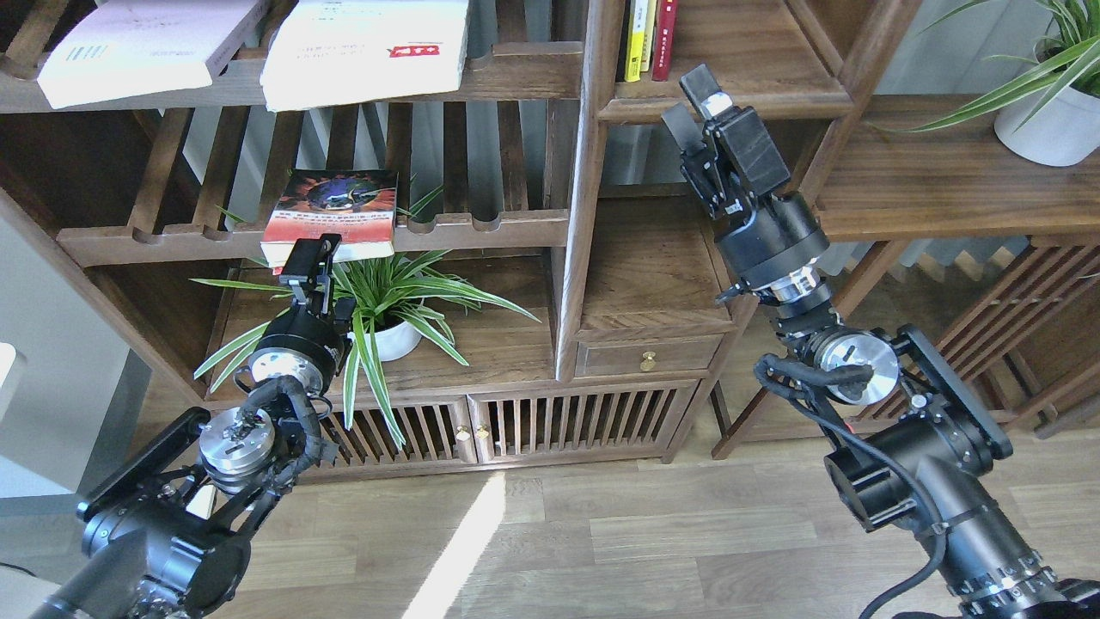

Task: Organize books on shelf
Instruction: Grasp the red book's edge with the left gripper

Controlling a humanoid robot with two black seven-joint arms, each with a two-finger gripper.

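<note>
The red-and-dark pictorial book (331,215) lies flat on the lower slatted rack. The large white book with a red label (365,52) and the pale lilac-white book (142,47) lie flat on the upper slatted rack. My left gripper (311,258) is at the front left corner of the pictorial book; it is small and dark, and its fingers cannot be told apart. My right gripper (687,107) is open and empty, raised in front of the solid flat-board shelf (748,64). A second flat-board compartment (653,266) lies below it.
Thin yellow and red books (649,39) stand upright at the left of the upper flat shelf. A spider plant in a white pot (395,340) sits under the lower rack, right beside my left wrist. Another potted plant (1044,125) stands on the right-hand board. A drawer (649,357) is below.
</note>
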